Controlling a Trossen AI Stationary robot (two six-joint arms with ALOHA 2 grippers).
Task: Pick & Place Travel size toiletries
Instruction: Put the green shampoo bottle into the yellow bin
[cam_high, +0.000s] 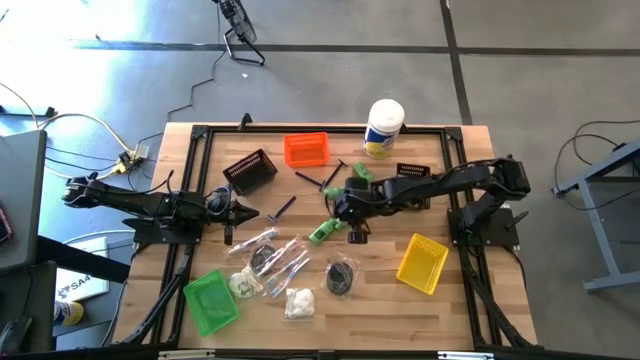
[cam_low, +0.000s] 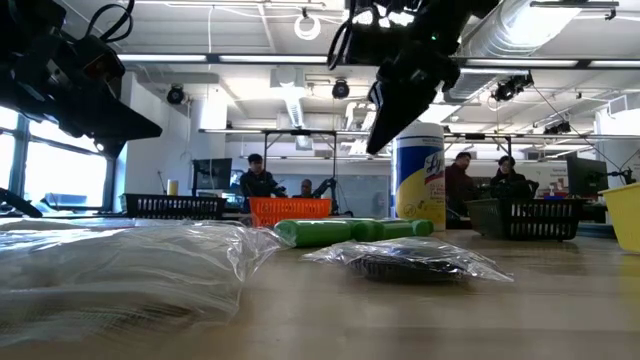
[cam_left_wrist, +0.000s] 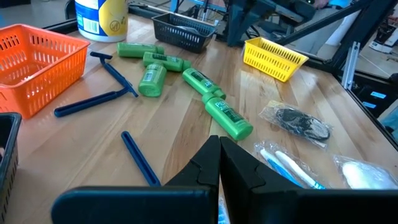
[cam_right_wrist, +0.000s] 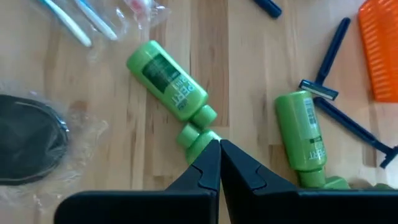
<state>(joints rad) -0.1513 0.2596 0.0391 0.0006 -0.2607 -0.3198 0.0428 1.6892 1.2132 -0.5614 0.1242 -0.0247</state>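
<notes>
While the green mini bottles (cam_right_wrist: 168, 79) lay loose on the wooden table (cam_high: 460, 300) between the orange bin (cam_high: 306, 149) and the yellow bin (cam_high: 422, 262), we held our right gripper (cam_right_wrist: 219, 163) above them, fingers pressed together and grasping nothing. Dark razors (cam_left_wrist: 115, 74), wrapped toothbrushes (cam_left_wrist: 287, 167) and a bagged dark bundle (cam_high: 341, 275) lay nearby. Our left gripper (cam_left_wrist: 219, 163) waited clenched and empty over the table's left side, by the black bin (cam_high: 250, 170).

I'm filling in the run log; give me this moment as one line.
left gripper: shut, empty, waiting at table's left | right gripper: shut, empty, above green bottles | orange bin: nothing visible inside
</notes>
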